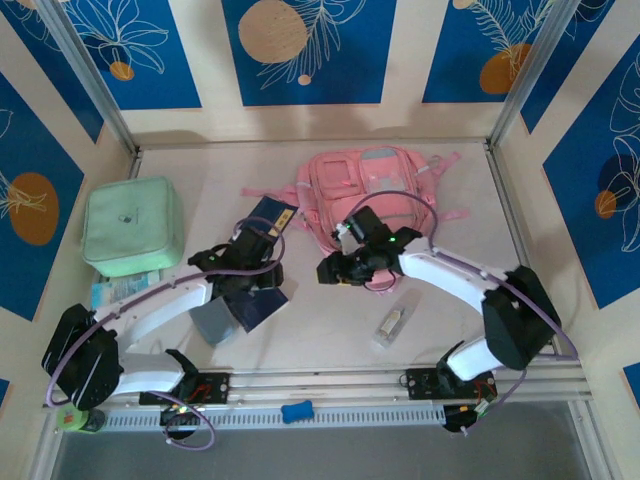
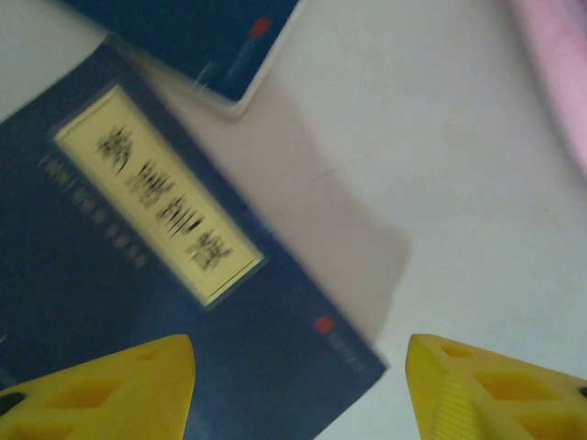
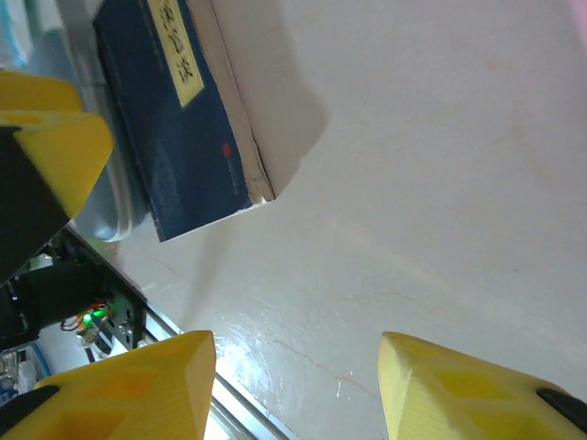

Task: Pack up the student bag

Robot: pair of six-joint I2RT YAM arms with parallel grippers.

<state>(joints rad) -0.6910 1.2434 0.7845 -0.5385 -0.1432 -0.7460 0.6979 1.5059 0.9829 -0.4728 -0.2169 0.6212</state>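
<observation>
White tabletop (image 1: 450,300) carries one pink student bag (image 1: 375,185) at the far middle, one mint-green case (image 1: 132,225) at left and two dark-blue books (image 1: 270,214) between them. Over a book the left hand (image 2: 301,371) hangs spread; the right hand (image 3: 295,362) is spread too, holding nothing.

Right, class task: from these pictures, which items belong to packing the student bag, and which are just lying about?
Belongs to the job: pink backpack; blue book left of it; second blue book nearer the front. Both books are likely for packing.

Probably just lying about: mint-green case; light blue packet beside it; grey item; small clear pack; blue clip on the front rail.
</observation>
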